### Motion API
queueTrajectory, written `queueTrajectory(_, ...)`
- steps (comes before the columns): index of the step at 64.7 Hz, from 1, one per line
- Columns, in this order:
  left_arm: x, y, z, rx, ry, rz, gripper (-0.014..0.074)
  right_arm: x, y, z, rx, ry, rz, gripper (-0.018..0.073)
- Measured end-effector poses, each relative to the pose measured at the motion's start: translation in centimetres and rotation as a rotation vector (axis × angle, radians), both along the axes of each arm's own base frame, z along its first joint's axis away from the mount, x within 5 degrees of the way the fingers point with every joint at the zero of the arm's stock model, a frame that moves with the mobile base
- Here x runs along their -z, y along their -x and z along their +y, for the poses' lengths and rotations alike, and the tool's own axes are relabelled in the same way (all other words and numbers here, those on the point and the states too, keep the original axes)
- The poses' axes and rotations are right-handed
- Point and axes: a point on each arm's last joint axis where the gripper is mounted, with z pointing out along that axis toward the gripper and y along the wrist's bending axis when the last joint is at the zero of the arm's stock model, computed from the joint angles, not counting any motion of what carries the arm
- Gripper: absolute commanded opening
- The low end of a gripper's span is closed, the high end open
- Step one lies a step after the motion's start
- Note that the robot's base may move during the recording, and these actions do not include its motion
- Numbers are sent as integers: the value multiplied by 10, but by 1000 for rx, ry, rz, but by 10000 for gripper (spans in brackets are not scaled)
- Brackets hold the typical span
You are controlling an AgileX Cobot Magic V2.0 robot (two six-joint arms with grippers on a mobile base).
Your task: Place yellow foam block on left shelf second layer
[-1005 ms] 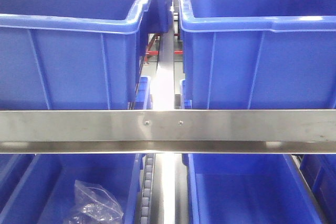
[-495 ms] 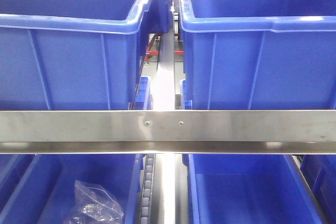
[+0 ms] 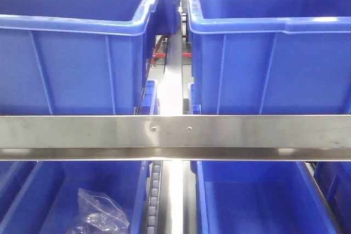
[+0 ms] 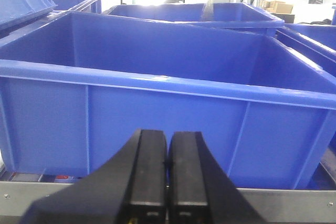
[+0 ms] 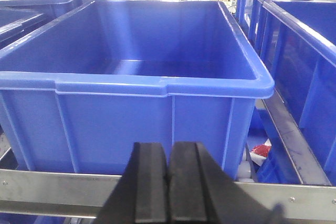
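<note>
The yellow foam block is out of view in every frame. My left gripper (image 4: 168,136) is shut and empty, its black fingers pressed together in front of the outer wall of a big blue bin (image 4: 157,124). My right gripper (image 5: 168,148) is also shut and empty, in front of another blue bin (image 5: 131,124) whose inside is bare. Neither gripper shows in the front view, where two blue bins (image 3: 71,64) (image 3: 274,64) stand side by side on the shelf above a steel rail (image 3: 175,135).
Below the steel rail are two more blue bins; the lower left one (image 3: 33,201) holds a crumpled clear plastic bag (image 3: 98,215). A steel divider (image 3: 173,80) runs between the upper bins. A red-and-white item (image 5: 261,151) lies below the right bin's corner.
</note>
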Motion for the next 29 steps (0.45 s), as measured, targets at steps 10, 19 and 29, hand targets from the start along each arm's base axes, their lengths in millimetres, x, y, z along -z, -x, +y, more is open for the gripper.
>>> queueTrajectory(10, 0, 0, 0, 0, 0, 0, 137, 0, 0, 0, 0, 0, 0, 65)
queueTrajectory(19, 0, 0, 0, 0, 0, 0, 137, 0, 0, 0, 0, 0, 0, 65)
queueTrajectory(29, 0, 0, 0, 0, 0, 0, 137, 0, 0, 0, 0, 0, 0, 65)
